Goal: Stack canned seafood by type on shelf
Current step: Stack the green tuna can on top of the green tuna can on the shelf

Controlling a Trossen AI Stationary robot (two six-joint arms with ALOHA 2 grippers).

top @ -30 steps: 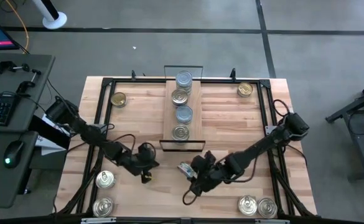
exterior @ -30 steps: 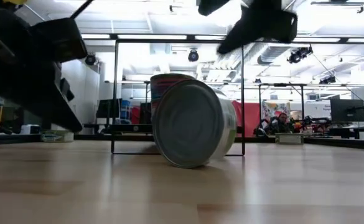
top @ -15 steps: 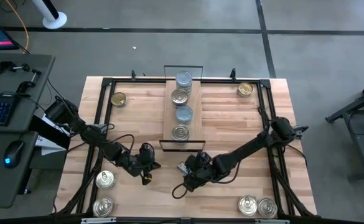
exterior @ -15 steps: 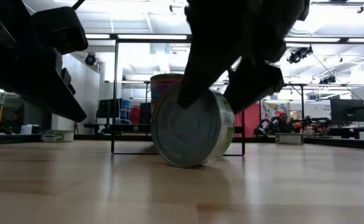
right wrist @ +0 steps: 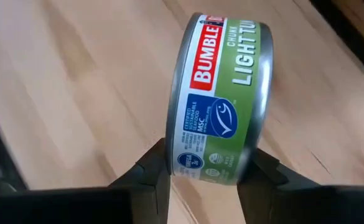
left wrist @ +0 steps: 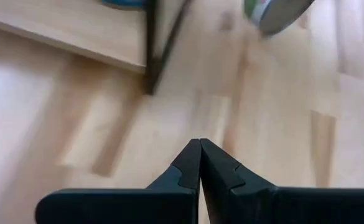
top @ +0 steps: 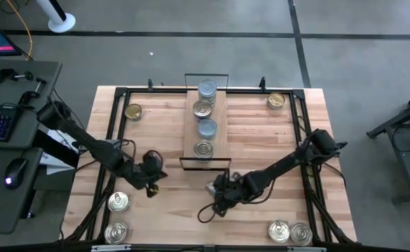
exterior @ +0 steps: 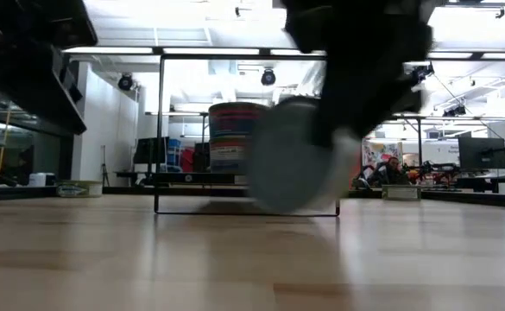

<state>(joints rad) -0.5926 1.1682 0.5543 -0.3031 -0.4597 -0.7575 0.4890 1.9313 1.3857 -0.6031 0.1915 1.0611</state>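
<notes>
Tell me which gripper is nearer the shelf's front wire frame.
Right. The right gripper, shut on a green-label tin, sits just in front of the shelf. The left gripper, shut and empty, is off to the shelf's left.

Right tool (right wrist: 200, 171) clamped (left (left wrist: 200, 163) closed)

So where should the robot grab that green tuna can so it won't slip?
Probably as the right gripper has it: the tuna can stands on edge, so the fingers come from both flat faces and pinch lid and base. The curved label wall would likely roll out of the pads.
</notes>
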